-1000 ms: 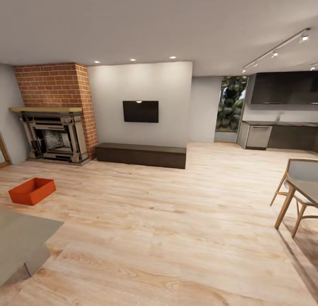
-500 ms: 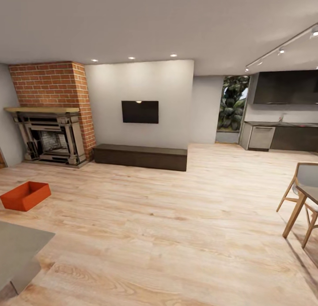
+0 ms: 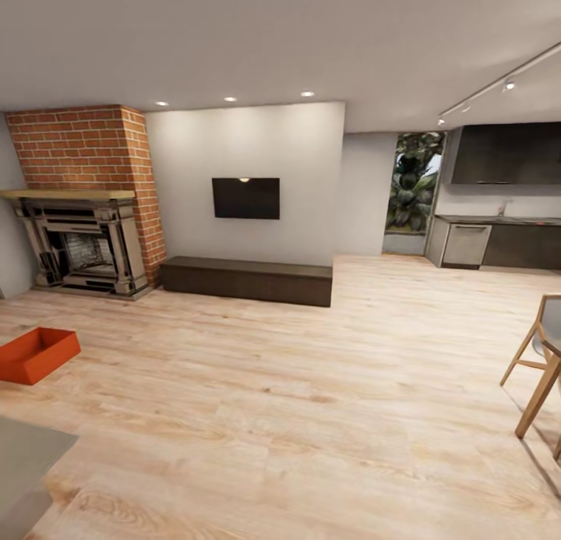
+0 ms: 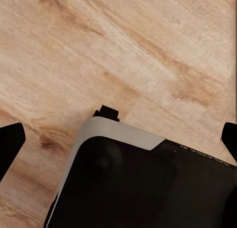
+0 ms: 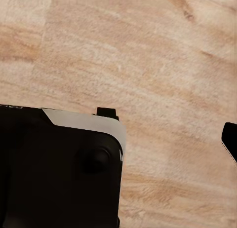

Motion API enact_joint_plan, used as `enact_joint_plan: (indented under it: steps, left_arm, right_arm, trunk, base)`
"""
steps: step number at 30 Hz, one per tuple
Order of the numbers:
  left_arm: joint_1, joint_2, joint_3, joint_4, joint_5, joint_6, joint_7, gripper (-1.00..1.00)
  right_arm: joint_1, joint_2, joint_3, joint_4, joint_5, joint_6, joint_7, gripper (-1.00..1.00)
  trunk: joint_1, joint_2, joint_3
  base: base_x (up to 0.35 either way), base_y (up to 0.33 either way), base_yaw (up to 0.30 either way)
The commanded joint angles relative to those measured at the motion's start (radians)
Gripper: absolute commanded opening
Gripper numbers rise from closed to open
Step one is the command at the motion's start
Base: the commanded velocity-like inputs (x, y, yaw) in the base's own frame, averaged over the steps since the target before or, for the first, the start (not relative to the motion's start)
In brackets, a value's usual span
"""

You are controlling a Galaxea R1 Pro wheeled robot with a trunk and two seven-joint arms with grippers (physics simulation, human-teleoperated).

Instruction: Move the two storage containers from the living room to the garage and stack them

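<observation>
Container: one orange-red storage container (image 3: 35, 354) sits on the living room's wood floor (image 3: 296, 400), near the fireplace (image 3: 78, 244).
Grippers: left gripper (image 4: 118, 139) spread wide, empty; right gripper's state, can't tell.

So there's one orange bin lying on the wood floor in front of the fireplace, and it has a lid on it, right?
Not quite. The orange bin does lie on the wood floor in front of the brick fireplace, but it has no lid: the head view shows it open at the top, with its inner walls and bottom visible.
</observation>
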Motion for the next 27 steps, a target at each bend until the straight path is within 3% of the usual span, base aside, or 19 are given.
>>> enact_joint_plan:
  steps: [1,18,27]
  left_arm:
    - [-0.001,0.000,-0.008,0.000,0.007,-0.002,0.003,1.00]
    - [-0.001,0.000,-0.008,0.000,0.007,-0.001,0.003,1.00]
    - [-0.001,0.001,-0.008,0.000,0.007,-0.001,0.003,1.00]
  right_arm:
    - [-0.001,0.000,-0.001,0.003,0.010,-0.004,-0.006,1.00]
    - [-0.001,0.002,-0.004,0.003,0.007,-0.004,-0.006,1.00]
    - [-0.001,0.002,-0.008,0.003,0.003,-0.003,-0.004,1.00]
  trunk:
    - [0.001,-0.001,-0.002]
    - [0.001,-0.001,-0.002]
    - [0.001,-0.001,-0.002]
  base:
    - [0.325,0.000,0.000]
    - [0.325,0.000,0.001]
    - [0.325,0.000,0.210]
